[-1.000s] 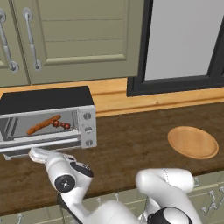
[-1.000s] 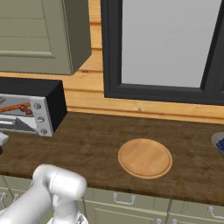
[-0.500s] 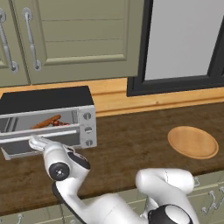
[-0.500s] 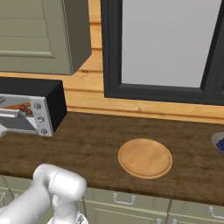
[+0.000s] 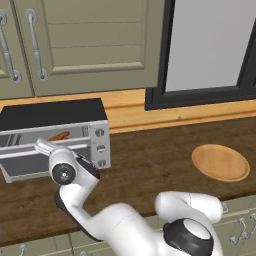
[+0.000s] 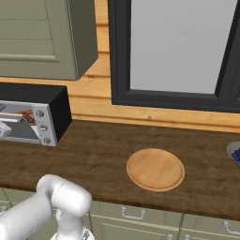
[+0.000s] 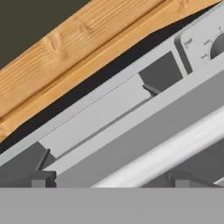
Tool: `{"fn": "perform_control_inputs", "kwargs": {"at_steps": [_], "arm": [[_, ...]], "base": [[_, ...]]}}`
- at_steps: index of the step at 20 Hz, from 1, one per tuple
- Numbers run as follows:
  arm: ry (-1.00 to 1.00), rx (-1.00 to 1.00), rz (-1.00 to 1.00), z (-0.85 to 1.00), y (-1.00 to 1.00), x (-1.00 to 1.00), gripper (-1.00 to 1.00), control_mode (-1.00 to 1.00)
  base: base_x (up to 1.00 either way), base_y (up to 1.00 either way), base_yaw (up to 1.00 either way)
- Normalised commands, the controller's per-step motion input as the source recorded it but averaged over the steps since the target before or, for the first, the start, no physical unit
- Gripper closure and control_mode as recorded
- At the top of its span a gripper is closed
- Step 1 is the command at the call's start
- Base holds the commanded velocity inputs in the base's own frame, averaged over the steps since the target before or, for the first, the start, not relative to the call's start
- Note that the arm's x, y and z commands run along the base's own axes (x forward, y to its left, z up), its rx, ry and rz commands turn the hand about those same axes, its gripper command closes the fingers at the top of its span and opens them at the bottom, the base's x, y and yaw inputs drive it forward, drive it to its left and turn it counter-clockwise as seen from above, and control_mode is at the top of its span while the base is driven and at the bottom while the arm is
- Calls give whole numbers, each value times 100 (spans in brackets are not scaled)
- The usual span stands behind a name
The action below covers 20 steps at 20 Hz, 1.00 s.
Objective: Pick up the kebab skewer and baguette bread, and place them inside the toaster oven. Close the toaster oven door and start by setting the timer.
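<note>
The silver toaster oven (image 5: 55,114) with a black top stands at the counter's left end. Its door (image 5: 27,167) is tilted partway up from its bottom hinge. The orange-brown baguette bread (image 5: 59,135) lies inside, above the door's top edge. The kebab skewer (image 6: 30,118), with dark red chunks, lies inside too, by the knob column. My gripper (image 5: 42,146) is pressed against the door's upper edge, and its fingertips are hidden there. In the hand view my gripper (image 7: 110,177) is open, and the door's pale handle bar (image 7: 175,146) runs across just ahead of the fingertips.
A round wooden plate (image 5: 220,162) lies on the dark counter to the right. A pale grey bowl (image 6: 234,152) of blueberries peeks in at the far right edge. Cupboard doors hang above the oven, and a dark-framed window is behind the counter. Three knobs (image 5: 100,148) run down the oven's right side.
The door has swung from partly raised to tilted well upward. My hand has risen and moved in toward the oven with it, staying open.
</note>
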Motion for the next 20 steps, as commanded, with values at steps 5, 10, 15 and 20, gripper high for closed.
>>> {"fn": "perform_control_inputs", "kwargs": {"at_steps": [5,10,15,20], "arm": [[0,-1,0,-30,-17,31,-100,-100],[-3,-1,0,-55,-1,53,-100,-100],[-8,0,0,-63,0,57,-100,-100],[-2,0,0,-42,0,5,-100,-100]], "base": [[0,0,0],[0,0,0],[0,0,0],[0,0,0]]}}
